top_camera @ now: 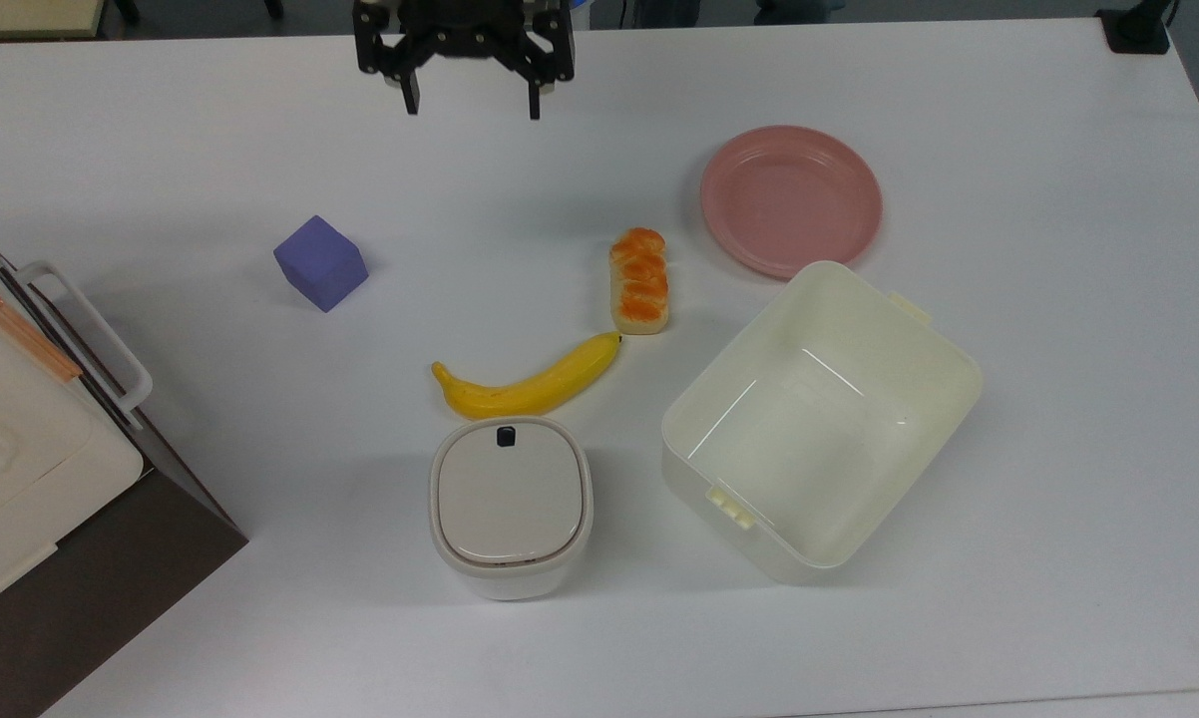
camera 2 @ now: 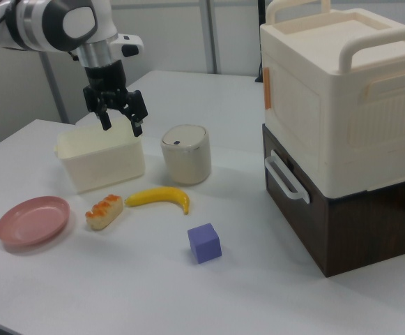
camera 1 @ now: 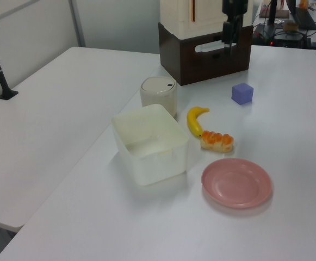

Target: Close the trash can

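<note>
the trash can (top_camera: 510,507) stands on the white table (top_camera: 1058,299) with its beige lid down flat, black button toward the banana (top_camera: 530,384), which lies just beside it. in the top view a cream tub (top_camera: 821,419) sits near the can's right, a bread roll (top_camera: 639,279) and a pink plate (top_camera: 791,197) past the banana, a purple cube (top_camera: 320,262) off to its upper left. the gripper (top_camera: 468,103) hangs well apart from the can, jaws spread wide, holding nothing.

In the top view, the banana (top_camera: 530,381) lies mid-worktop (top_camera: 1038,299): bread (top_camera: 639,280) at 1 o'clock, purple cube (top_camera: 320,262) at 10, cream tub (top_camera: 819,419) at 3.
</note>
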Controlling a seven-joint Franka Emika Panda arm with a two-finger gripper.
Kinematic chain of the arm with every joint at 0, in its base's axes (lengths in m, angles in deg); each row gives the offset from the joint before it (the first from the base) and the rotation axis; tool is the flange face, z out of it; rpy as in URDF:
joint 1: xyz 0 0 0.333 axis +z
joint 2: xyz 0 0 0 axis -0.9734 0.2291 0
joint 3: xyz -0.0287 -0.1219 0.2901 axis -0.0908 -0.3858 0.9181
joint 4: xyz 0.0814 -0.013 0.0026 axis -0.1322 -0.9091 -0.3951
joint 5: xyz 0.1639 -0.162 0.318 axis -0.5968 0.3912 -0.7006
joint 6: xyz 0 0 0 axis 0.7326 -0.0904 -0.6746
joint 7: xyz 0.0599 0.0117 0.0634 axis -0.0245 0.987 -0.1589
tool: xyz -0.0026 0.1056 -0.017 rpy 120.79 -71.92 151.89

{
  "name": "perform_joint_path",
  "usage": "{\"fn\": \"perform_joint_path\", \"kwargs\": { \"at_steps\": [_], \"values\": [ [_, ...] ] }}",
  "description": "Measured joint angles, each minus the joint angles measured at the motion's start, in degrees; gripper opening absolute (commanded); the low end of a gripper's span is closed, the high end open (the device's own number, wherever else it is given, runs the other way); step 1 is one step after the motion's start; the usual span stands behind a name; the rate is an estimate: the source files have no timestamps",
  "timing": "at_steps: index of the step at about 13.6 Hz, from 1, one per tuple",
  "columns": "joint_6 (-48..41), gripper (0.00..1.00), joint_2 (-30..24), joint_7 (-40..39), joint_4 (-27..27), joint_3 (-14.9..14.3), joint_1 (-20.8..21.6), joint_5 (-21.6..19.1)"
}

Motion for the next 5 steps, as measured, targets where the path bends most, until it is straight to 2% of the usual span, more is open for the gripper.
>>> {"fn": "perform_joint_path", "kwargs": {
  "at_steps": [2, 5],
  "values": [
    [0.3, 1.0, -2.4, 0.1, -2.4, 0.0, -0.6, 0.0],
    [0.3, 1.0, -3.3, 0.1, -3.4, -0.1, -1.5, 0.0]
  ]
}}
